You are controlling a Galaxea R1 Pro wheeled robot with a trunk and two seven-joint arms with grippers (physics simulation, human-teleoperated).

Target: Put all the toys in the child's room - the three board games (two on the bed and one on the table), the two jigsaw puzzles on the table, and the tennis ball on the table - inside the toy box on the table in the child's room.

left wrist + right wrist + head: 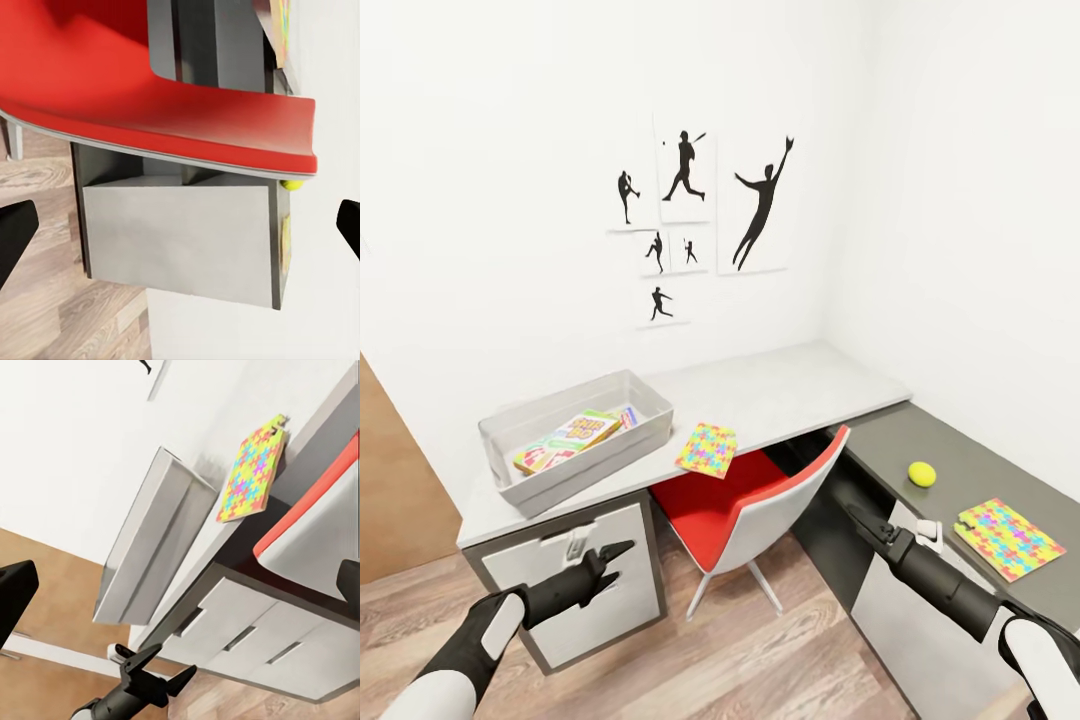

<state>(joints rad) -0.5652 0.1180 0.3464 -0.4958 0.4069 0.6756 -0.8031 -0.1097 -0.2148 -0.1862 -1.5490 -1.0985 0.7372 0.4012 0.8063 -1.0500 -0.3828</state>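
Three toys are not yet in the toy box point(650, 405): a puzzle point(707, 448) on the light desk top just beside the box, and a ball point(922, 473) and a second puzzle point(1009, 538) on the dark low part of the desk point(800, 385). The right gripper point(860, 512) is low in front of the dark part, by the red chair point(745, 500); the ball lies just ahead of it, up on the top, and the second puzzle is close too, so my guess is that the right arm is the one for those. Its fingers stand apart with nothing in them. The left gripper point(618, 560) hangs low by the drawers, under the box. It is open and holds nothing. The first puzzle is up and to its right, and one corner of it seems to hang over the desk edge, above the chair. Both puzzles are thin flat boards with yellow, pink, blue and green bits, each lying at a slant. The ball is small, round and yellow-green. Inside the box are some bright game boxes point(570, 438).
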